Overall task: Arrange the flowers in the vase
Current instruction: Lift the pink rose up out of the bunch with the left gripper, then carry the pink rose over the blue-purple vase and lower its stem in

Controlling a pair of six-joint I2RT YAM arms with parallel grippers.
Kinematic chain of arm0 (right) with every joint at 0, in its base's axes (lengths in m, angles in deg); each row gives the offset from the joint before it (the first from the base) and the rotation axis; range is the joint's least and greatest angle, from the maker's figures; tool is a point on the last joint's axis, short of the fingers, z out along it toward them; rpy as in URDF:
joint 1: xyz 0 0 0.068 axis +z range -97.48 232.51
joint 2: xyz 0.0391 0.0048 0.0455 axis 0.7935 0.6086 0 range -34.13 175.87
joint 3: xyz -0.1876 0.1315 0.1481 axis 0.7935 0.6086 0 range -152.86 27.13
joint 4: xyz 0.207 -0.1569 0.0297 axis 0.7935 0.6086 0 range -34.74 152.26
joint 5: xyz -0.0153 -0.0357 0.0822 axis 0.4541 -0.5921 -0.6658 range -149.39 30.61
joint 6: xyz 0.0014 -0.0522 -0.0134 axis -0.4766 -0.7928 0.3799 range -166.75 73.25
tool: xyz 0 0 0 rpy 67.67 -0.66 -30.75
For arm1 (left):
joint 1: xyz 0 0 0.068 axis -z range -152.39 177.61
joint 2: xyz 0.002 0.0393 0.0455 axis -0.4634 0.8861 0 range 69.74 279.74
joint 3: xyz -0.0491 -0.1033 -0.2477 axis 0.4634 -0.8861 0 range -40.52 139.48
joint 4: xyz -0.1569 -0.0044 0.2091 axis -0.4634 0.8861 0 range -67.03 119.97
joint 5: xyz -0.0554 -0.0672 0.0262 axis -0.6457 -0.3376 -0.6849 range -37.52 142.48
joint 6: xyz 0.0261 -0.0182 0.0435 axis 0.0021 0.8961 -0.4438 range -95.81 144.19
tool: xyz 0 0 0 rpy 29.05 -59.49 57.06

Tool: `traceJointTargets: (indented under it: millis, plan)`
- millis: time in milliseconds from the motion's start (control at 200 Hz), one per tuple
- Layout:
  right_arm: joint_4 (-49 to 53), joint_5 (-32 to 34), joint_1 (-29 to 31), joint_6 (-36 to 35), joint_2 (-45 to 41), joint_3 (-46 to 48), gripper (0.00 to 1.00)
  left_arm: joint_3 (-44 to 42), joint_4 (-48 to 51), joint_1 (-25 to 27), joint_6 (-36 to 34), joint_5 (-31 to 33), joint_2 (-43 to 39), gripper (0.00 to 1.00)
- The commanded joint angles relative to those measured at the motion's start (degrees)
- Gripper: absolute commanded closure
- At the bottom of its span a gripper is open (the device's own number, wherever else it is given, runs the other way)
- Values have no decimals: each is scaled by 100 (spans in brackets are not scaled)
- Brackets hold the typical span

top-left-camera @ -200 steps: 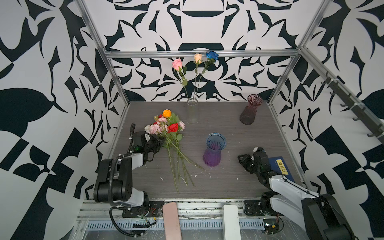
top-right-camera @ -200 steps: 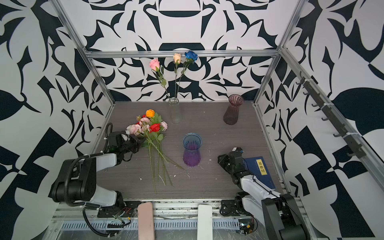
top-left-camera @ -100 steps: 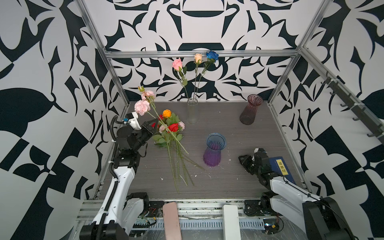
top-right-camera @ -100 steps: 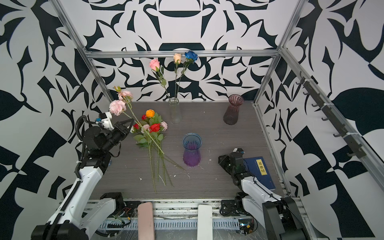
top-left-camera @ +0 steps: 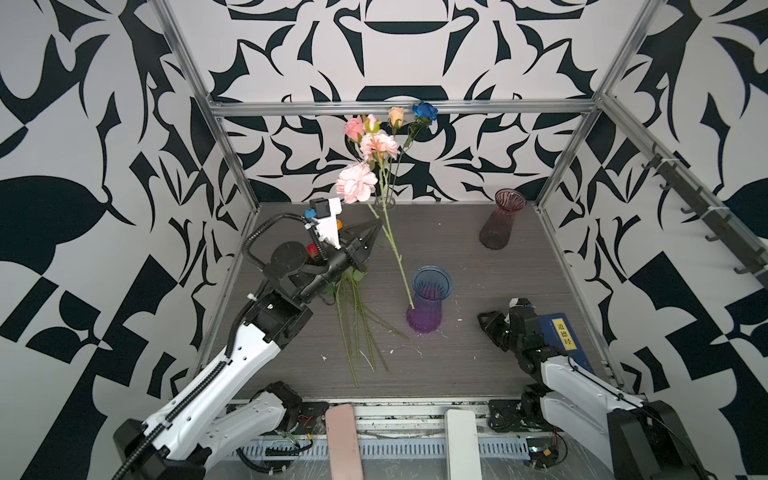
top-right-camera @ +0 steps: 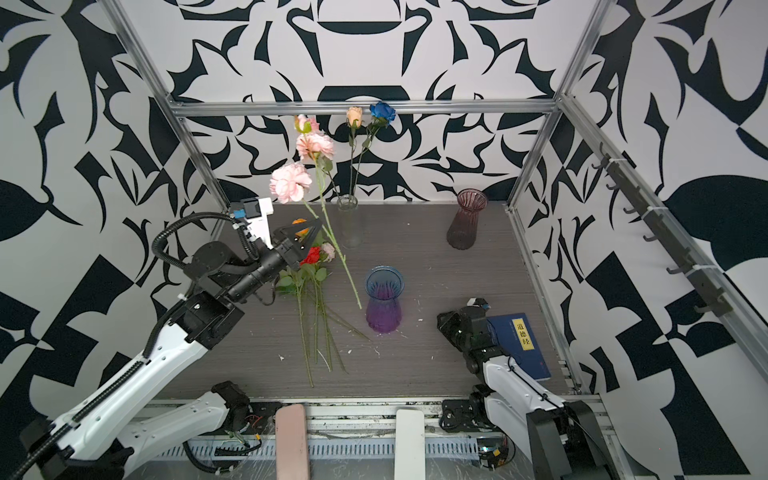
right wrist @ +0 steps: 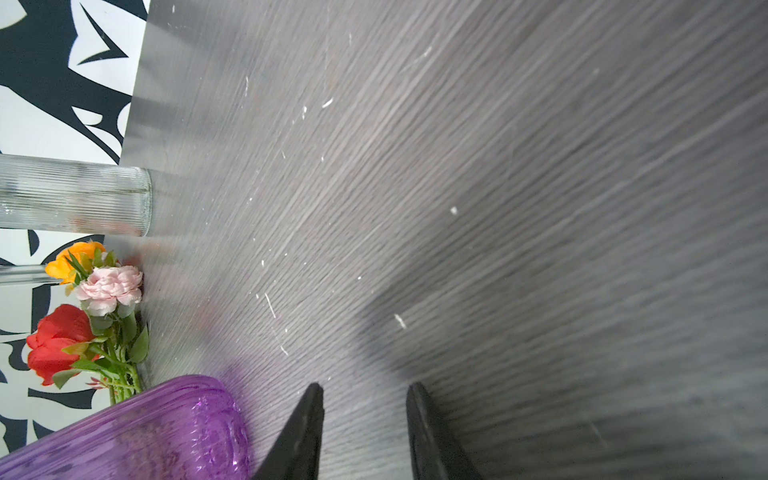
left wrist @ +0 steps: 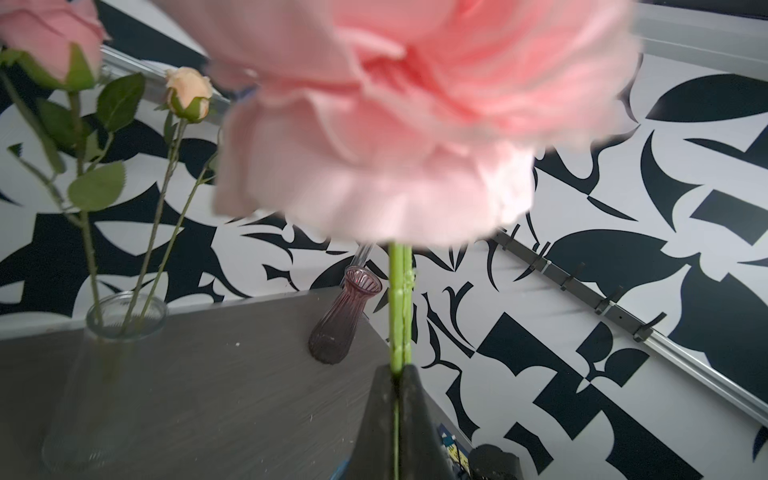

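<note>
Left end effector [top-left-camera: 376,231] clamped on long green stem of pink frilly carnations [top-left-camera: 400,266] | stem axis 12-to-5 o'clock, cut end just beside blue-rimmed purple glass vase [top-left-camera: 432,320], at 5 o'clock | right end effector [right wrist: 361,388] empty, jaws apart

Bare table [top-left-camera: 478,270] lay open between the purple vase [top-left-camera: 426,311] and maroon vase [top-left-camera: 500,224]. Loose flowers [top-right-camera: 309,272] cluttered the left beside a slanting carnation [top-left-camera: 356,183]; a blue book [top-left-camera: 559,338] blocked the right edge.

We see a dark blue book with a yellow label [top-left-camera: 563,338] lying flat on the grey wood-grain table [top-left-camera: 457,249], near its right edge. Along the front rail sit a pink flat pad [top-left-camera: 344,440] and a white flat pad [top-left-camera: 462,442], well apart.
</note>
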Motion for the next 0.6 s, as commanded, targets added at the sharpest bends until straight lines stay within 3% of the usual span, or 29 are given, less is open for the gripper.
traceJointTargets:
  millis: [0,285,595]
  plan:
    - [-5,65,-25,47,-23,19,62,420,-520,230,-654,416,451,100]
    - [-11,66,-33,29,-58,19,63,1025,-796,983,-1939,746,1427,100]
    - [-32,4,-68,-15,-18,-16,62,822,-1104,1400,-2291,911,1936,100]
